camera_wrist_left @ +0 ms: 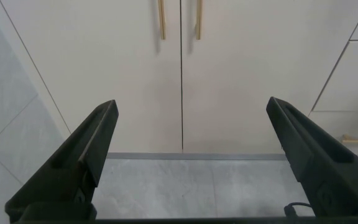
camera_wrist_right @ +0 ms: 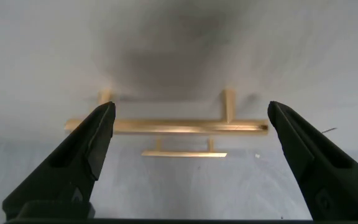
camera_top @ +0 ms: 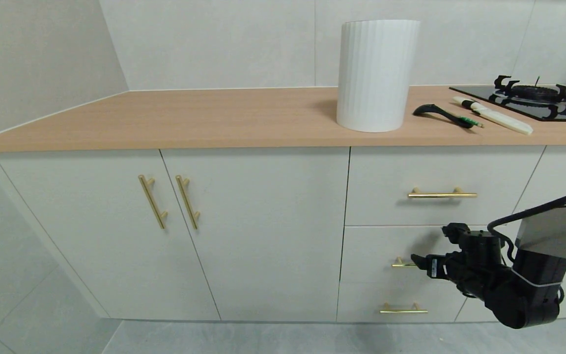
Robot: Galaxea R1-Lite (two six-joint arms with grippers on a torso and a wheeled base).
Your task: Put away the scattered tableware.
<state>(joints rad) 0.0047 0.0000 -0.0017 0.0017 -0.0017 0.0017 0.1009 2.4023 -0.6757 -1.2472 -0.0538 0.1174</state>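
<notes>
On the wooden countertop (camera_top: 214,118) a black spoon (camera_top: 435,112), a thin green-tipped stick (camera_top: 470,121) and a long white utensil (camera_top: 496,117) lie to the right of a tall white ribbed container (camera_top: 376,73). My right gripper (camera_top: 435,250) is low, in front of the middle drawer, open. Its fingers stand on either side of that drawer's brass handle (camera_wrist_right: 166,127), a short way off it. My left gripper (camera_wrist_left: 191,106) is open and holds nothing, facing the bottom of the double cabinet doors (camera_wrist_left: 181,74).
A black gas hob (camera_top: 528,96) sits at the counter's far right. There is a top drawer with a brass handle (camera_top: 442,194) and a bottom drawer handle (camera_top: 403,310). Two vertical door handles (camera_top: 170,201) are at the left, above a grey tiled floor (camera_top: 263,339).
</notes>
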